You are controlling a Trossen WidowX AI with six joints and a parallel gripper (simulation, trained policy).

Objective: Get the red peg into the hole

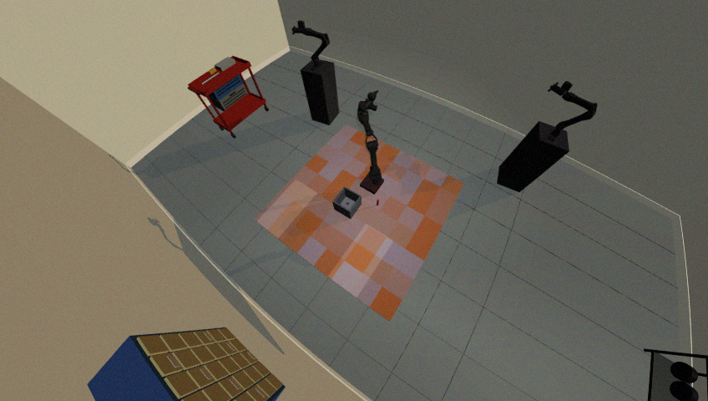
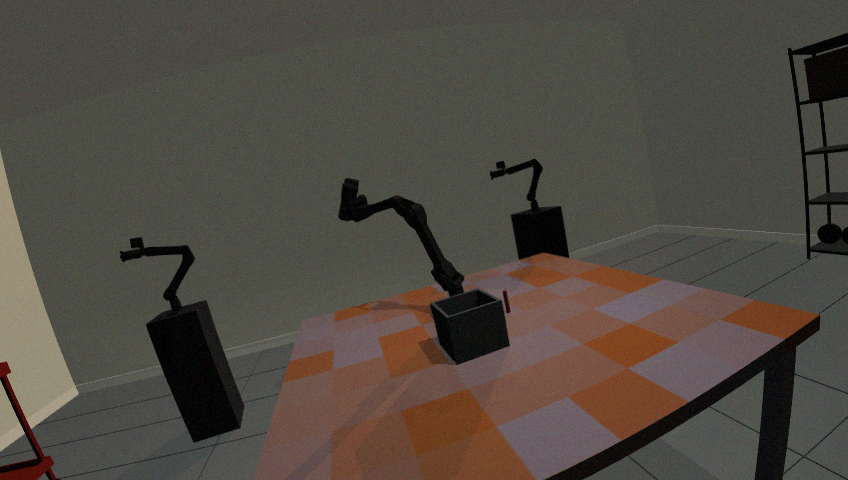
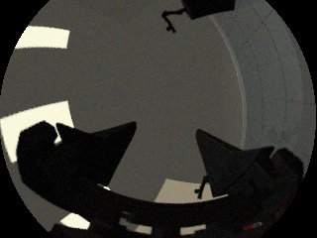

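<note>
The red peg (image 1: pixel 377 202) (image 2: pixel 506 301) stands upright on the checkered table top, beside the box and apart from it. The grey open box (image 1: pixel 341 208) (image 2: pixel 479 333) stands near the arm's base. The top camera looks into it and shows a small dark spot, the hole, in the plate (image 1: pixel 346 198) at the bottom. In the wrist view my gripper (image 3: pixel 166 129) is open, with nothing between its widely spread fingers. It is held high up, far from peg and box, and faces the room's walls. The top and exterior views show its fingers too small and dark to make out.
The table top (image 1: pixel 358 256) (image 2: pixel 553 380) has orange, pink and lilac patches. My arm (image 1: pixel 373 154) (image 2: pixel 431 243) rises from its base behind the box. Two other arms on black pedestals (image 1: pixel 320 94) (image 2: pixel 196 368), a red cart (image 1: pixel 240 114) and shelving stand away from the table.
</note>
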